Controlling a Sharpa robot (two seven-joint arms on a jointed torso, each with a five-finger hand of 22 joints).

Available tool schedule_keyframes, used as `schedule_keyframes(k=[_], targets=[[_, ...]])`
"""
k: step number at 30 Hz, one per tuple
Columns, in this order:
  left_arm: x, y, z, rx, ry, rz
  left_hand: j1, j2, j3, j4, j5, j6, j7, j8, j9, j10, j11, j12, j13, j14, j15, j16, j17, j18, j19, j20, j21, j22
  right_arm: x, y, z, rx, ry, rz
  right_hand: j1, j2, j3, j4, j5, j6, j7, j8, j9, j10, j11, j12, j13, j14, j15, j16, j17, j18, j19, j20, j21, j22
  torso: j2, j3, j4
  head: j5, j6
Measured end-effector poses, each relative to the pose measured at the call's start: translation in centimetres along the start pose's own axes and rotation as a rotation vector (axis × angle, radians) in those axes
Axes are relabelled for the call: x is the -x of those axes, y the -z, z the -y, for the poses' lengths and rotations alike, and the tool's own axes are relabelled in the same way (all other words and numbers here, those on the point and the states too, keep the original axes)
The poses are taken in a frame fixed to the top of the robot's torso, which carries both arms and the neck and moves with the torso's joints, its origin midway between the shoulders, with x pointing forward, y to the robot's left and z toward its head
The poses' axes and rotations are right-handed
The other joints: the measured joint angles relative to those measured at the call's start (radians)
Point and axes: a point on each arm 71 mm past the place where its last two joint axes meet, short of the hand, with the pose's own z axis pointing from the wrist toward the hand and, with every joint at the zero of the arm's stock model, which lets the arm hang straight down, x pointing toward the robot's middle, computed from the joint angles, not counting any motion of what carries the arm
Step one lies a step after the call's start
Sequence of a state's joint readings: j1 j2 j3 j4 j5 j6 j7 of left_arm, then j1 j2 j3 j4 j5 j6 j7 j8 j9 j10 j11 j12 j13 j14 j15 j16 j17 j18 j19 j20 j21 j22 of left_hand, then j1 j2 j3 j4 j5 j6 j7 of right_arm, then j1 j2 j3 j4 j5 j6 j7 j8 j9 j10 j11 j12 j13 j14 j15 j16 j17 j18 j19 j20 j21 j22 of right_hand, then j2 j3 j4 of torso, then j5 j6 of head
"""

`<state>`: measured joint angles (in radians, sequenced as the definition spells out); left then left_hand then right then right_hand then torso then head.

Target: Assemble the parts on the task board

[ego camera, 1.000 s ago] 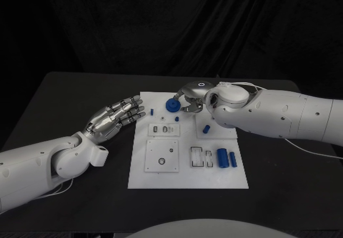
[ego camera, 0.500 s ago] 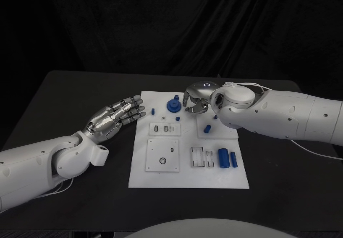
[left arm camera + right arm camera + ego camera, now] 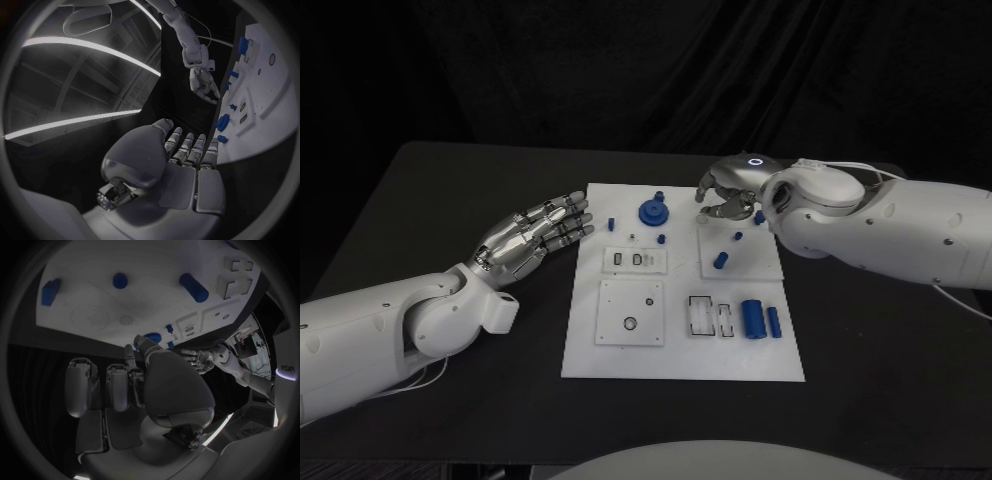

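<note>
The white task board (image 3: 629, 350) lies in the middle of the table. A blue gear (image 3: 651, 212) stands near its far edge, with nothing touching it. My right hand (image 3: 728, 196) hovers over the board's far right corner, to the right of the gear, its fingers closed together. My left hand (image 3: 538, 232) sits at the board's left edge, fingers stretched out and empty. Two blue cylinders (image 3: 750, 318) lie at the near right, and a blue peg (image 3: 718, 260) rests mid-board. The left wrist view shows the left hand (image 3: 187, 157), the right hand (image 3: 203, 85) and the gear (image 3: 223, 121).
Small blue pieces (image 3: 659, 239) dot the board's far half. White inset plates with slots (image 3: 629, 313) occupy its left and middle. The black table (image 3: 877, 370) spreads bare around the board. In the right wrist view the board (image 3: 156, 300) carries blue parts (image 3: 193, 287).
My right hand has drawn away from the blue gear, moving right and toward the far corner; the gear stays standing on the board. The left hand has not moved.
</note>
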<state>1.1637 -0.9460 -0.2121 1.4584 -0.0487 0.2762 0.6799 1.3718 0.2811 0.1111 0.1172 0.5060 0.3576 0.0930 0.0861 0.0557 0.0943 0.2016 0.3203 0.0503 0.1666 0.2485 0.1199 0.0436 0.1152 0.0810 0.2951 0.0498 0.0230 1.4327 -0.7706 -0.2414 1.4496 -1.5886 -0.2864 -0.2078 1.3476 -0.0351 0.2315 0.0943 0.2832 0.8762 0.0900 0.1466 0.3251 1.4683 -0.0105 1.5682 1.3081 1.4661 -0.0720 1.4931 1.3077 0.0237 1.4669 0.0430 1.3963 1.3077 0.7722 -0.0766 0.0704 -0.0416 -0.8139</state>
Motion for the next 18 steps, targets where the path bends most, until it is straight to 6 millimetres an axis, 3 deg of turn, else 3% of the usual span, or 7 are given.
schedule_keyframes(k=[4, 7, 13, 18], targets=[[-0.1, 0.2, 0.1, 0.0, 0.002, 0.0, -0.007, -0.007, 0.0, 0.0, 0.0, 0.0, 0.0, 0.0, 0.0, 0.0, 0.0, 0.001, 0.0, 0.004, 0.004, 0.005, 0.0, 0.0, 0.0, 0.0, 0.0, 0.0, 3.1, 2.0, 1.9, -0.029, 0.009, 0.05, -0.022, -0.002, -0.011, 0.026, -0.017, -0.025, -0.009, -0.021, -0.009, 0.0, 0.0, -0.007, 0.0, 0.0, 0.0, -0.004, 0.0, 0.016, 0.0, 0.0, -0.002, 0.0, 0.0, 0.0003, -0.0004, -0.002, -0.001], [-0.2, 0.3, 0.1, 0.0, 0.004, 0.0, -0.007, -0.007, 0.008, -0.001, 0.0, 0.005, 0.005, 0.0, 0.0, 0.001, 0.001, 0.009, 0.001, 0.007, 0.007, 0.011, 0.001, 0.0, 0.003, -0.003, 0.0, 0.0, 4.1, 3.3, 3.1, -0.058, 0.005, 0.052, -0.027, -0.007, -0.011, 0.039, -0.022, -0.077, -0.026, -0.053, -0.027, -0.003, -0.008, -0.016, 0.0, 0.0, 0.0, -0.01, 0.0, 0.016, 0.0, 0.0, -0.002, 0.0, 0.0, 0.0005, -0.0006, -0.007, -0.002], [-0.1, 0.5, 0.2, -0.001, 0.002, 0.004, -0.013, -0.013, 0.014, -0.003, 0.0, 0.013, 0.005, 0.0, 0.002, 0.006, 0.006, 0.016, 0.002, 0.007, 0.007, 0.011, 0.002, 0.0, 0.004, -0.004, 0.0, 0.001, 4.0, 5.0, 5.2, -0.109, -0.021, 0.025, -0.027, -0.007, -0.013, 0.05, -0.022, -0.096, -0.035, -0.062, -0.04, -0.003, -0.011, -0.016, 0.0, 0.001, -0.007, -0.004, 0.0, 0.016, 0.0, -0.007, 0.003, 0.0, 0.001, 0.0005, 0.0005, -0.014, -0.003], [0.0, 0.6, 0.2, 0.0, 0.001, 0.006, -0.013, -0.013, 0.014, -0.003, 0.0, 0.013, 0.005, 0.0, 0.002, 0.006, 0.006, 0.016, 0.002, 0.007, 0.007, 0.011, 0.002, 0.0, 0.004, -0.004, 0.0, 0.001, 2.3, 6.2, 7.2, -0.148, -0.053, 0.001, -0.027, -0.007, -0.012, 0.062, -0.022, -0.08, -0.037, -0.056, -0.044, -0.003, -0.018, 0.0, 0.0, 0.001, -0.014, 0.009, 0.0, 0.016, 0.0, -0.015, 0.056, 0.0, 0.0, -0.0026, 0.0, -0.008, -0.002]])
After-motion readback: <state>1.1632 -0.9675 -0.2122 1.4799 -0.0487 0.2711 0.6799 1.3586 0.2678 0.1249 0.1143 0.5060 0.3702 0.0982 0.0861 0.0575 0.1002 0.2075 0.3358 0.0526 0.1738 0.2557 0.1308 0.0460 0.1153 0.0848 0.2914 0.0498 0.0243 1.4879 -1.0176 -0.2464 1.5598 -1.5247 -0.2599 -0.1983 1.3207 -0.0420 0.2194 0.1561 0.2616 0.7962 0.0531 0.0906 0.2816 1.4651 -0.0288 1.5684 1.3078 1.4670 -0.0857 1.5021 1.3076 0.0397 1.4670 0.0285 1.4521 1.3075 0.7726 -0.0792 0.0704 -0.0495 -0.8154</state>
